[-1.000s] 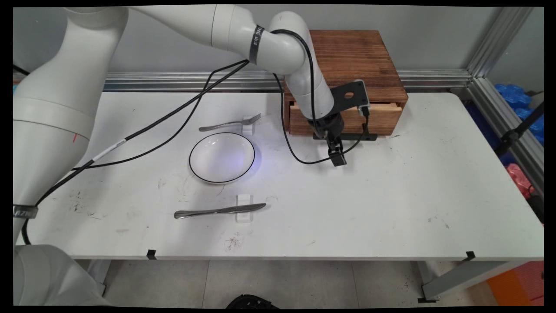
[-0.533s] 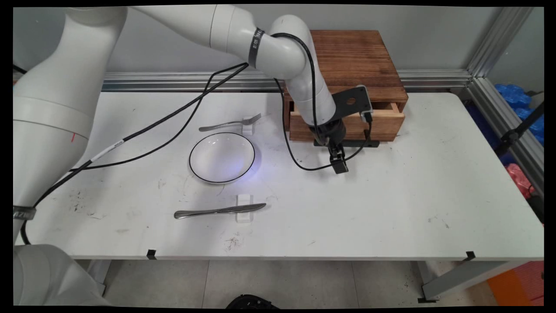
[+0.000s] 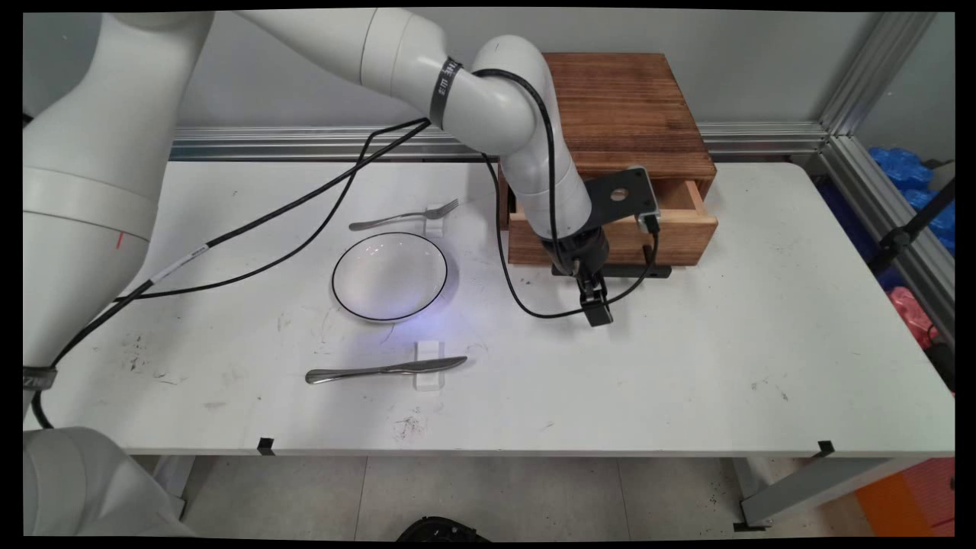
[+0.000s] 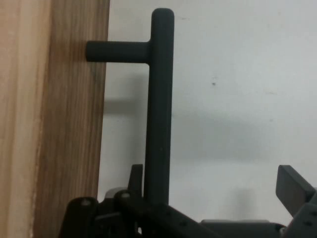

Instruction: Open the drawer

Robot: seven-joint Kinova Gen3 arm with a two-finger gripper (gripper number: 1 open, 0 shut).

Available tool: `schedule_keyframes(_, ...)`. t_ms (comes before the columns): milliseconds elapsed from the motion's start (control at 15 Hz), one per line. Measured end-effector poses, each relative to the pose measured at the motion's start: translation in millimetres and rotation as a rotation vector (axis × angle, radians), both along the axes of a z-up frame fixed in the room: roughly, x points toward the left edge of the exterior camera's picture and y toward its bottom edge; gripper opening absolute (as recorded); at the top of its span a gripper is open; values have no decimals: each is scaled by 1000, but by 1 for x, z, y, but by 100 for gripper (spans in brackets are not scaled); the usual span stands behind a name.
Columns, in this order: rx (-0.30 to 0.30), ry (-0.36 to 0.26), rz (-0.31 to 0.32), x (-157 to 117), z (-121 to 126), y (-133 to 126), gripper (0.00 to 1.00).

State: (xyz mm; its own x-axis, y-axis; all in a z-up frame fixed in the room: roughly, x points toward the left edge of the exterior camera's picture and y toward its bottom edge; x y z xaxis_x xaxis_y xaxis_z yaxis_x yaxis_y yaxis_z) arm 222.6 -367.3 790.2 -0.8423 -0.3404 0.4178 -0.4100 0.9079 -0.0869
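One white robot arm reaches down in front of one dark wooden box (image 3: 625, 99) that stands at the back of the white table (image 3: 686, 366). The box has one drawer (image 3: 682, 229), which stands partly open. Along the drawer's front runs one black bar handle (image 4: 159, 99).

The black gripper (image 3: 589, 288) points down at this handle. In the hand view, its two fingers are spread wide: the bar lies between them, close against one finger (image 4: 136, 178), while the other finger (image 4: 292, 188) is well apart from it.

To the left of the box, well apart from the gripper, sits one white plate (image 3: 390, 275) with a thin black rim. Beyond it lies one fork (image 3: 404, 216), its head on a small white rest (image 3: 435, 223). Nearer the camera lies one knife (image 3: 385, 370), its blade across a second white rest (image 3: 428, 358).
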Motion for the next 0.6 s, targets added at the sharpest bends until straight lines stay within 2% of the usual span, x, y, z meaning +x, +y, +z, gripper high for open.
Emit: schedule_keyframes(600,22,-1,-7,-16,7,39,100)
